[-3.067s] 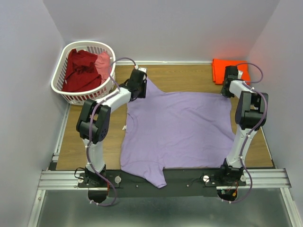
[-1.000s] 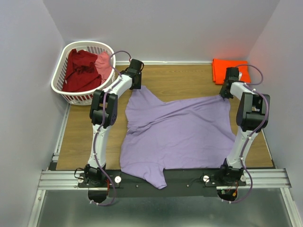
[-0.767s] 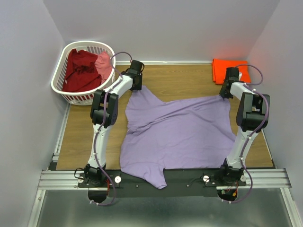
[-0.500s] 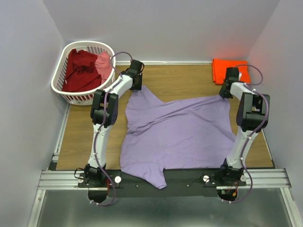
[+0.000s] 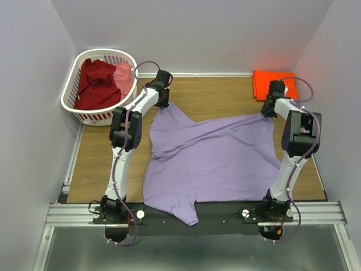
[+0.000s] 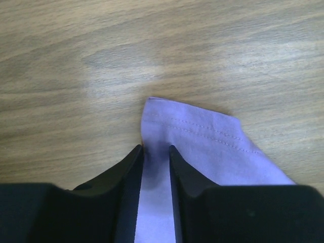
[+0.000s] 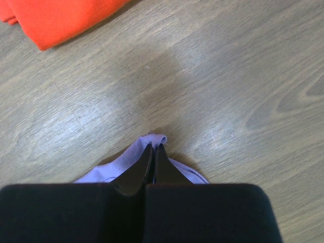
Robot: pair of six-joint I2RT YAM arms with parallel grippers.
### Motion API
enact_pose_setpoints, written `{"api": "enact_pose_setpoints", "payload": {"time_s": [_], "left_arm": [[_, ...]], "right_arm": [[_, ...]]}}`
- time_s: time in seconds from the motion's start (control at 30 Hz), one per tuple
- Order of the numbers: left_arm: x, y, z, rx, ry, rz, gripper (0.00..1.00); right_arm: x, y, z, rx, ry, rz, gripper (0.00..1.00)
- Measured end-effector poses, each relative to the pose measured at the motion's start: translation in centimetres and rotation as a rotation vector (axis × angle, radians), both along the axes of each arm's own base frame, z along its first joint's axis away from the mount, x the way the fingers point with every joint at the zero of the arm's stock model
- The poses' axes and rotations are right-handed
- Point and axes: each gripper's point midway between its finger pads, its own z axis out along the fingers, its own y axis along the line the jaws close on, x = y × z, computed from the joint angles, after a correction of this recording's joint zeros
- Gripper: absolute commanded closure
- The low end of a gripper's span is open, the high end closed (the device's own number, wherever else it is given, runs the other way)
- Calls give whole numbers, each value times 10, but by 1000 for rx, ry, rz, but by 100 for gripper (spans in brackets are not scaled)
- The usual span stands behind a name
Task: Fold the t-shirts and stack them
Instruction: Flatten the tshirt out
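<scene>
- The left pincer point(image 5: 163, 104) point(image 6: 155, 148) is closed to a narrow gap on the far left corner of the lavender t-shirt point(image 5: 208, 158) point(image 6: 202, 136). In the left wrist view a strip of purple cloth runs between its two black fingers point(image 6: 130, 169), and the stitched hem corner pokes out just past the tips
- That corner is pulled out toward the far left of the worktop point(image 5: 220, 93), so the cloth there narrows to a point and creases run from it across the shirt
- The right pincer point(image 5: 266, 114) point(image 7: 154, 147) has its jaws pressed almost together on the far right corner of the same shirt. The right wrist view shows a small tuft of purple point(image 7: 121, 164) pinched at the tips, with more cloth spreading out below on both sides
- The rest of the lavender t-shirt lies spread across the middle of the worktop, between the two arms, with one sleeve hanging over the near edge
- The orange t-shirt point(image 5: 269, 83) point(image 7: 55, 17) lies folded in the far right corner, near the right pincer but apart from it
- The dark red t-shirt point(image 5: 96, 82) and the pink t-shirt point(image 5: 123, 73) lie bunched in the white laundry basket point(image 5: 90, 117) at the far left, the pink one on the side nearer the left pincer
</scene>
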Motion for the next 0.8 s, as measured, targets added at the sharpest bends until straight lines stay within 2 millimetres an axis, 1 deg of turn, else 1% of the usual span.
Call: {"api": "enact_pose_setpoints", "payload": {"time_s": [0.07, 0.1, 0.23, 0.5, 0.6, 0.7, 0.77, 0.8], "left_arm": [[0, -1, 0, -5, 3, -5, 75], [-1, -1, 0, -11, 6, -12, 82], [-1, 0, -1, -18, 12, -22, 100], [2, 8, 0, -25, 1, -22, 100], [0, 20, 5, -10, -5, -4, 100], [8, 37, 30, 14, -58, 27, 100], [18, 47, 71, 33, -146, 55, 100], [25, 51, 101, 30, -208, 67, 100]], "right_arm": [[0, 0, 0, 0, 0, 0, 99], [0, 0, 0, 1, 0, 0, 99], [-1, 1, 0, 4, 0, 2, 99], [0, 1, 0, 6, -1, 3, 99], [1, 1, 2, 7, -5, 2, 99], [7, 1, 14, 8, -30, -2, 99], [15, 0, 38, 6, -76, -3, 99], [22, 0, 57, 4, -117, -3, 99]]}}
